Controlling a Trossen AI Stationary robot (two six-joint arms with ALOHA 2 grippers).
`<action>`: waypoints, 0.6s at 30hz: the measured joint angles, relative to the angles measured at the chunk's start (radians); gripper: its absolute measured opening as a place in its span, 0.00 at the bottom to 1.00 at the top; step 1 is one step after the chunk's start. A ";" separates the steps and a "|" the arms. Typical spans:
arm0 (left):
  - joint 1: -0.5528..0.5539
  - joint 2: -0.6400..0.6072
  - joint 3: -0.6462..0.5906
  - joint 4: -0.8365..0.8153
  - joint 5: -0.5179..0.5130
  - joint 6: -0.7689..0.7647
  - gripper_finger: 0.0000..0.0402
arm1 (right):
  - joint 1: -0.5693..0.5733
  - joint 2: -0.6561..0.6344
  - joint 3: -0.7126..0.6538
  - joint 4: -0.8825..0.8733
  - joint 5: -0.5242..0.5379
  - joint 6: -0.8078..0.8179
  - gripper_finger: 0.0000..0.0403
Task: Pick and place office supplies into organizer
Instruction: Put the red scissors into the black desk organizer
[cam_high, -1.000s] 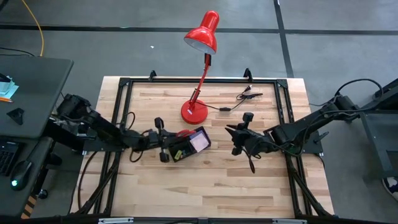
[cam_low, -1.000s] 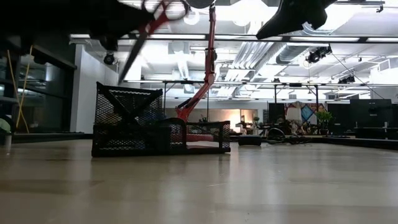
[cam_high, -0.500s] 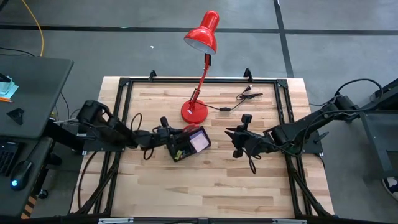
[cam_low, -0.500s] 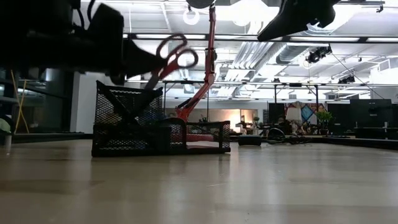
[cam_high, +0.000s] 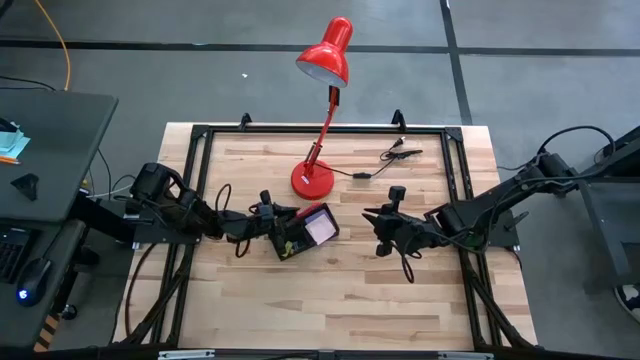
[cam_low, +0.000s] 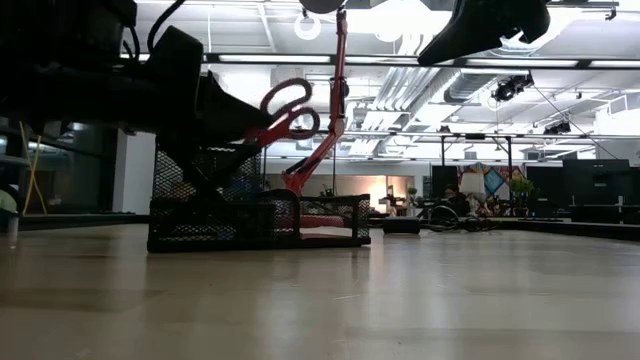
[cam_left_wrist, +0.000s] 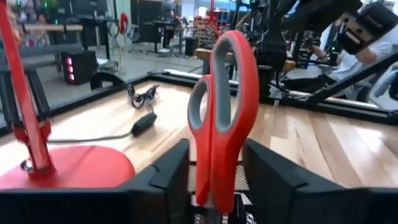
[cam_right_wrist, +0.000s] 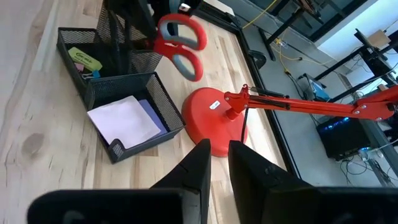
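Observation:
The red-handled scissors stand tilted in the tall mesh compartment of the black organizer, handles sticking out above its rim. My left gripper reaches in level from the table's left, a finger on either side of the handles; a thin gap shows beside one finger. Sticky-note pads lie in the organizer's low tray. My right gripper hangs slightly open and empty above the table, right of the organizer. My left gripper has its fingers level on either side of the scissors' handles, low down near the blades. Whether the fingers touch the handles I cannot tell. The scissors lean with their blades down inside the organizer.
The red desk lamp's round base stands just behind the organizer, its arm rising over it. A black cable with clips lies at the far right. Bare wood spreads toward the near edge.
My left gripper has sunk and gone toward the organizer with the scissors. The scissors, held high above the organizer a second ago, now stand lower with their blades inside the tall compartment and their handles just above its rim.

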 joint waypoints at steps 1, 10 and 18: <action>0.000 0.000 0.000 -0.010 -0.006 -0.021 0.36 | 0.000 0.000 0.000 0.000 0.000 0.002 0.12; 0.000 -0.001 0.001 -0.053 -0.015 -0.033 0.58 | 0.000 0.000 0.000 -0.004 -0.003 0.014 0.11; 0.000 -0.010 0.015 -0.181 -0.079 -0.126 0.50 | 0.000 0.000 0.000 -0.004 -0.004 0.009 0.11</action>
